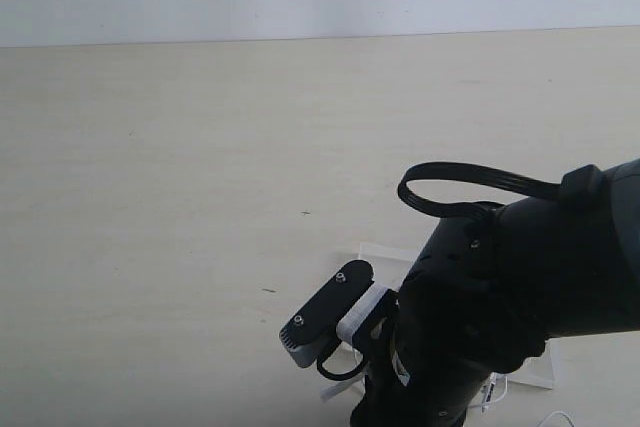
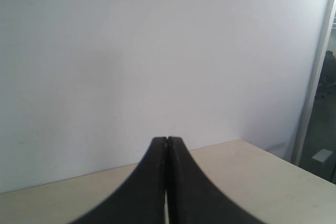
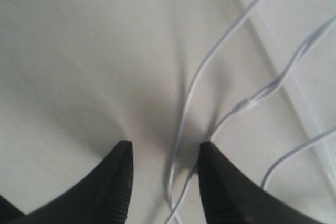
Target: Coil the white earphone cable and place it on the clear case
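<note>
Right gripper part open, nothing clamped. White earphone cable runs btwn jaws at lower centre, clear case upper right. Best to centre strands, then close gently. Left gripper shut, empty.

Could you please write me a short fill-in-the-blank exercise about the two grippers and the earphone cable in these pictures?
1. The left gripper is ____ and holds nothing.
2. The right gripper is ____, with strands of the thin white earphone cable running between its fingers.
3. That cable lies loose on the table, not yet ____, beside the flat clear plastic case.

Missing words: shut; open; coiled.
</note>
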Controlling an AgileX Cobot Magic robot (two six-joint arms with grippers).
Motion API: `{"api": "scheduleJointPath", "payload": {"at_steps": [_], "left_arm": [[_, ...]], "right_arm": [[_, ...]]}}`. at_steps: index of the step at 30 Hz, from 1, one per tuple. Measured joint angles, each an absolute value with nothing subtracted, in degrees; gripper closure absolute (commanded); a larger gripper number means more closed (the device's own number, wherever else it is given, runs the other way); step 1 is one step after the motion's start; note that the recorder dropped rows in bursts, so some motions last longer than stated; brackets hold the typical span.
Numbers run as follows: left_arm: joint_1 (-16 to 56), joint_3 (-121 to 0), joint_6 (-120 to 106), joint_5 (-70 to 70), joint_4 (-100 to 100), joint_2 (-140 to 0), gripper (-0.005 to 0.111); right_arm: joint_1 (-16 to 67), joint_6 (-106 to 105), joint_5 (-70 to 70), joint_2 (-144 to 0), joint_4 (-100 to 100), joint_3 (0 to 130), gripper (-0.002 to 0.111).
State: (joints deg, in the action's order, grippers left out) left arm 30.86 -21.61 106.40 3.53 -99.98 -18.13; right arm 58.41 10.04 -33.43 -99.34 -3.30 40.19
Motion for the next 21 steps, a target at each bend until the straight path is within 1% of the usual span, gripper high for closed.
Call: {"api": "scheduleJointPath", "payload": {"at_steps": [9,15,21], "left_arm": [[30.9,-21.6,106.4,4.0,-100.0,-18.1,0.107],[30.9,-21.6,106.4,4.2,-100.0,-18.1,0.107],[30.9,-21.6,106.4,4.8,-100.0,-18.1,0.107]], "right_arm": [[58.4,11.6,-34.3,-99.3,-1.9,40.2,0.069],[58.3,11.8,-34.6,-98.8,0.0,40.2,0.060],[58.3,11.5,-34.6,-98.7,-0.4,40.2,0.060]]}}
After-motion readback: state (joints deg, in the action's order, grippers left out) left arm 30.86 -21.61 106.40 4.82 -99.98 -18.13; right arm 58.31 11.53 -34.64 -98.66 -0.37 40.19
